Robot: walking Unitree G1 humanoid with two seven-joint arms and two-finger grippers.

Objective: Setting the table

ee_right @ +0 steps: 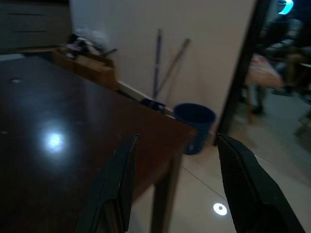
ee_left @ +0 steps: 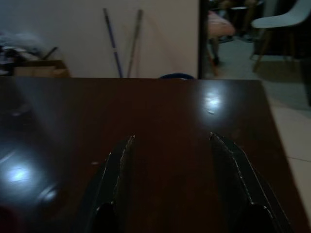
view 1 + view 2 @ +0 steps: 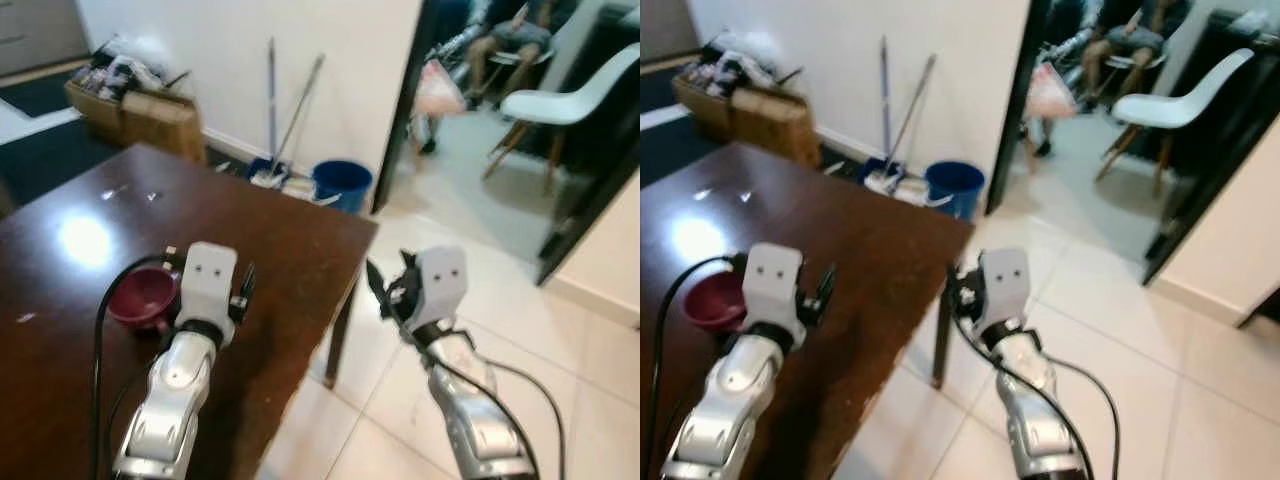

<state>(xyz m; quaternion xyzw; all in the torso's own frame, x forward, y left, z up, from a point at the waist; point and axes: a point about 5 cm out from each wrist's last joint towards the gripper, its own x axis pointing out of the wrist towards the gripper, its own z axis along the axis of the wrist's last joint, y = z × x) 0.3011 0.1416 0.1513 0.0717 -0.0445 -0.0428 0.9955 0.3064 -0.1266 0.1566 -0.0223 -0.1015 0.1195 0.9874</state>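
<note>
One cup (image 3: 143, 296) is all you have on the worktop (image 3: 290, 250) so far. It is dark red, upright, and sits near the worktop's front, just beside the left gripper (image 3: 243, 292) on the side away from the corner. No plates, cutlery or glasses show on the dark wood. By my judgement you are at the very start of setting the table, with nearly everything left to bring.

Your left gripper hangs just over the worktop, between the cup and the worktop's right edge. Its wrist view shows the two fingers (image 2: 114, 170) spread apart with bare wood between them, holding nothing. It is not touching the cup, as far as the head views let me tell.

Your right gripper (image 3: 385, 292) is off the worktop, out past its right edge over the tiled floor (image 3: 520, 340), near the worktop's corner leg (image 3: 338, 335). Its wrist view looks back across the worktop corner, and its fingers (image 1: 119, 179) also stand wide apart and empty.

Beyond the worktop's far corner you have a blue bucket (image 3: 341, 184) and mop handles (image 3: 272, 100) against the wall, and a cardboard box (image 3: 140, 115) of clutter further along. None of that looks like tableware. A white chair (image 3: 575, 95) and a seated person (image 3: 505, 40) are through the doorway, well apart from the worktop.

You will likely need to find the remaining settings elsewhere.
</note>
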